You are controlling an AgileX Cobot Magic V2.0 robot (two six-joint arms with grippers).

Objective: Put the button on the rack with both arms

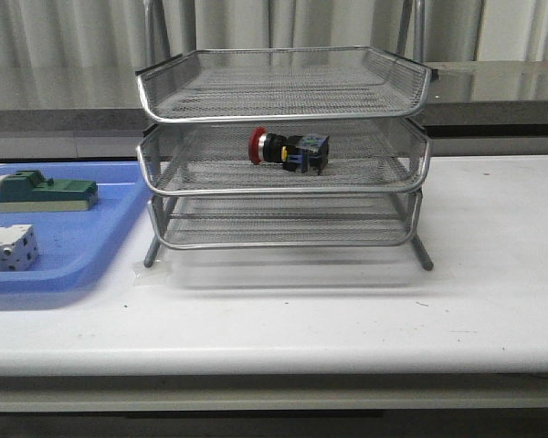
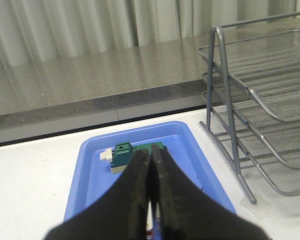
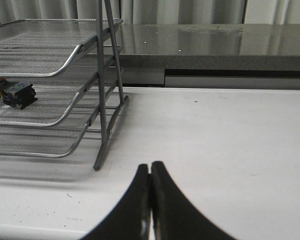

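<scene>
- In the front view the blue tray (image 1: 64, 246) runs off the picture's left edge, and the white block (image 1: 7, 248) in it is cut there too.
- The rack's (image 1: 283, 91) uprights are cut off at the top edge.
- Mesh lies under the button (image 1: 289, 151).
- In the left wrist view the left pincer (image 2: 151, 200) hides part of the green block (image 2: 124, 152).

A white table (image 1: 365, 310) carries the silver wire rack (image 1: 283, 146) toward the middle, standing on its metal legs, and a blue tray (image 1: 68, 246) just beside it at the left edge of the front view.
</scene>
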